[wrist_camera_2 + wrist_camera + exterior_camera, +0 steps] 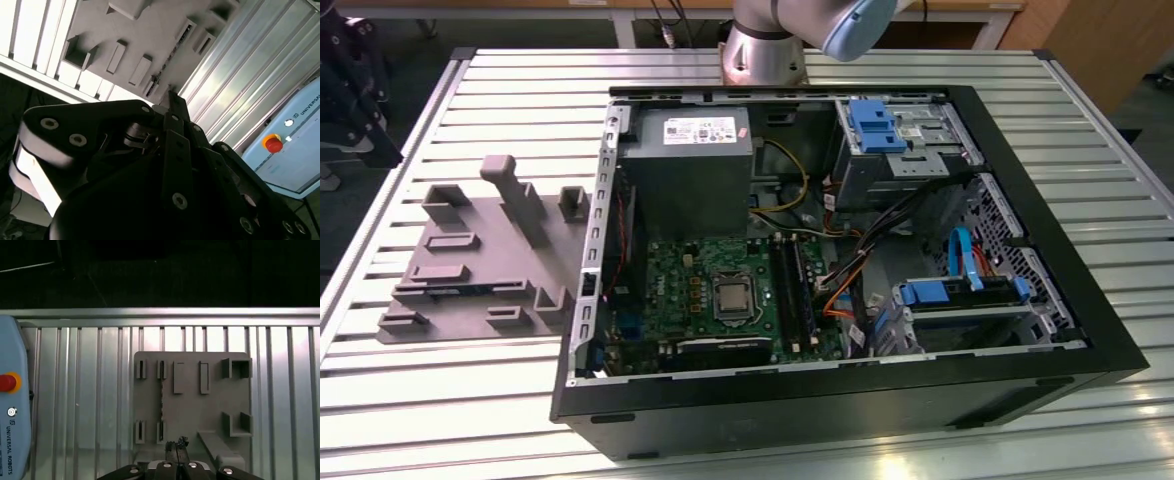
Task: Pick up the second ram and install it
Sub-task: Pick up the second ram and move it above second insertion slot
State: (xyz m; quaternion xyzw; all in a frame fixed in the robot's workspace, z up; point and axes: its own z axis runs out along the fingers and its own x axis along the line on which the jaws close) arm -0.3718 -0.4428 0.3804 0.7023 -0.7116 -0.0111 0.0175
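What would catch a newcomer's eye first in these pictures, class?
The open computer case with its green motherboard dominates the slatted table in the exterior view. On the exterior view's left sits a grey fixture; in the first wrist view the gripper hangs above it, near the second ram standing on edge in it.

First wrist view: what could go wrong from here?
The thin dark memory stick stands on edge in the grey slotted fixture plate. The black gripper looks offset from its line, so a descent might strike the plate or tip the stick. In the exterior view, orange cables lie close beside the motherboard's long black slots and might snag during insertion.
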